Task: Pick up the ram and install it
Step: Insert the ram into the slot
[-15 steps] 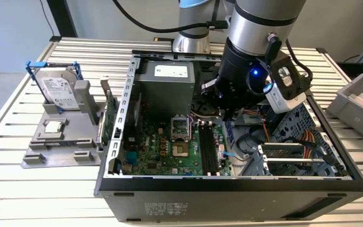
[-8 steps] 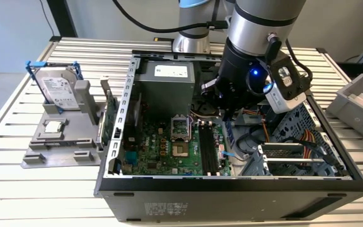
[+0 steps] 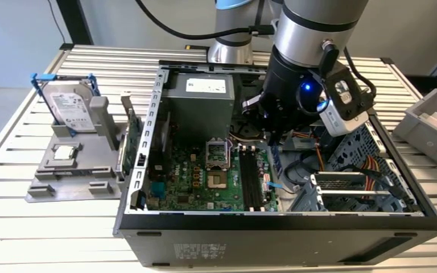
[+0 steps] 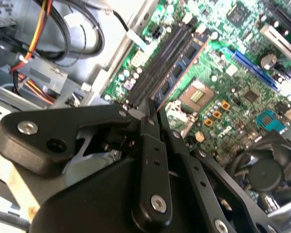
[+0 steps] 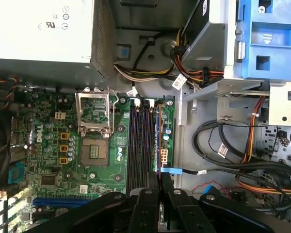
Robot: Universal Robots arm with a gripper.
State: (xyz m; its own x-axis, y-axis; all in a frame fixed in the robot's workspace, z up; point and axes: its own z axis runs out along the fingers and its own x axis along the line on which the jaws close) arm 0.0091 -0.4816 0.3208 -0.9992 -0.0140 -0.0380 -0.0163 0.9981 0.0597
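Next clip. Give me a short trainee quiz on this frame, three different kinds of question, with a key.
1. True or false: the hard drive stands outside the computer case.
2. Multiple choice: the end effector is positioned over which part? A. the memory slots. B. the power supply. C. the hard drive.
3. Short answer: in the exterior view, on which side of the computer case does the grey bin sit?

Key: 1 true. 2 A. 3 the exterior view's right.
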